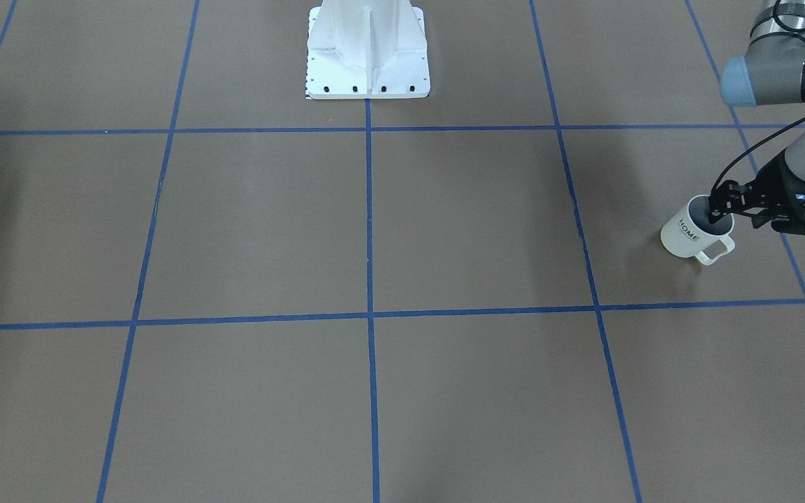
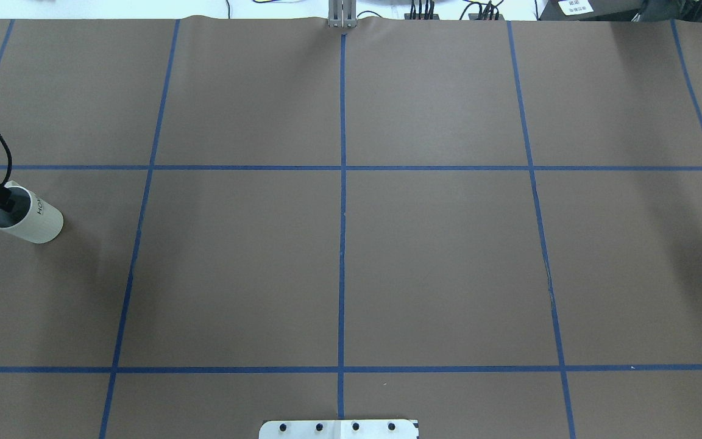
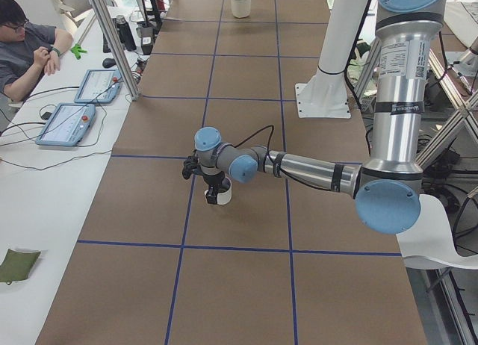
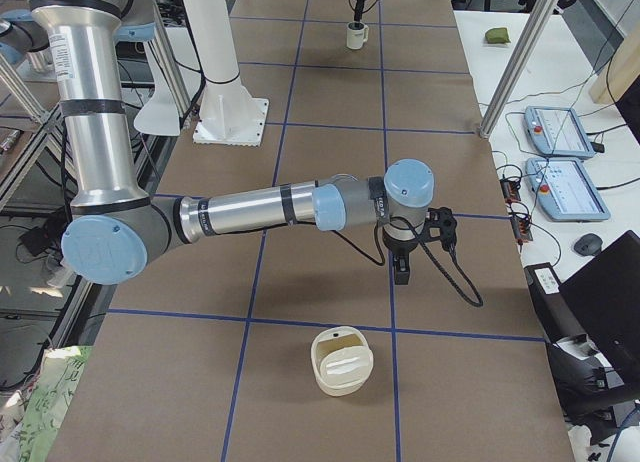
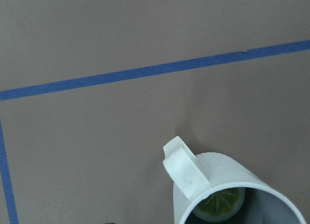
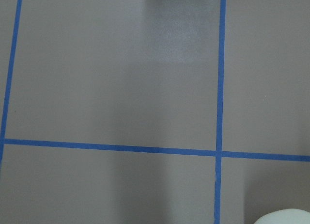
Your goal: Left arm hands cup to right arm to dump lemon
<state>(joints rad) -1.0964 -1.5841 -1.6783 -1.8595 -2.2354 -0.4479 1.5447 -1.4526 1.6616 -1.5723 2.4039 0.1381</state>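
Observation:
The white cup with "HOME" on its side stands near the table's end on my left; it also shows in the overhead view. My left gripper is closing on the cup's rim, one finger inside and one outside. In the left wrist view the cup shows its squared handle, and the yellow-green lemon lies at its bottom. My right gripper shows only in the exterior right view, pointing down above the table; I cannot tell whether it is open or shut.
A cream round tub sits on the table near my right gripper; its rim shows in the right wrist view. The white robot base stands at the table's middle edge. An operator and tablets are beside the table.

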